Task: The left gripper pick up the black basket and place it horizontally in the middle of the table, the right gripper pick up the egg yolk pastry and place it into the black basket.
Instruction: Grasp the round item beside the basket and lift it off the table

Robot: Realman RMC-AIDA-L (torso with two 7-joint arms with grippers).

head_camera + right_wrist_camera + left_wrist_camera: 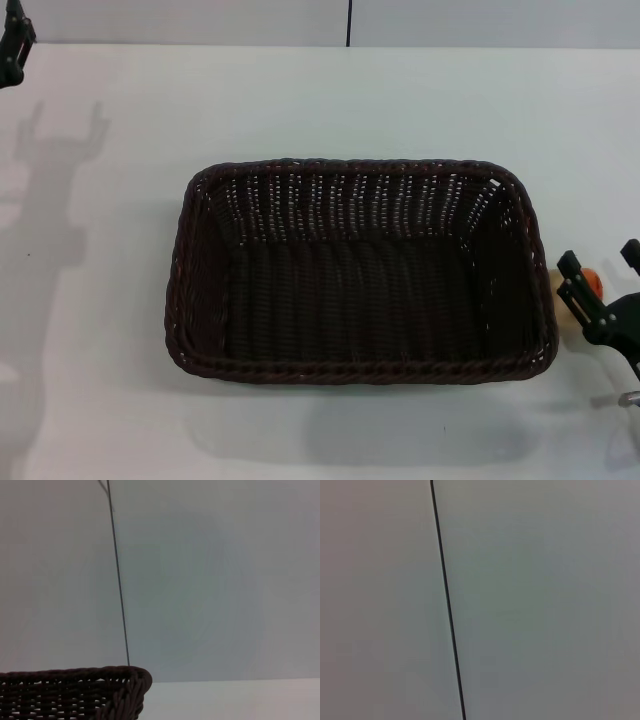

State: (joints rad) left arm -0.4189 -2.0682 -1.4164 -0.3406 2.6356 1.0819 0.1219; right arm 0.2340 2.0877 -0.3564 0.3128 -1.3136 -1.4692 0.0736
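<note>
The black basket (360,275) lies lengthwise across the middle of the white table (330,100), empty; one corner also shows in the right wrist view (100,692). The egg yolk pastry (583,290) sits on the table just outside the basket's right end. My right gripper (598,258) is over it at the right edge of the head view, its fingers spread apart, and one finger (580,290) covers part of the pastry. My left gripper (12,45) is raised at the far left corner, mostly out of view. Its shadow on the table shows two prongs apart.
A grey wall with a dark vertical seam (349,22) stands behind the table; the seam also shows in the left wrist view (447,605). The table's far edge runs along the top of the head view.
</note>
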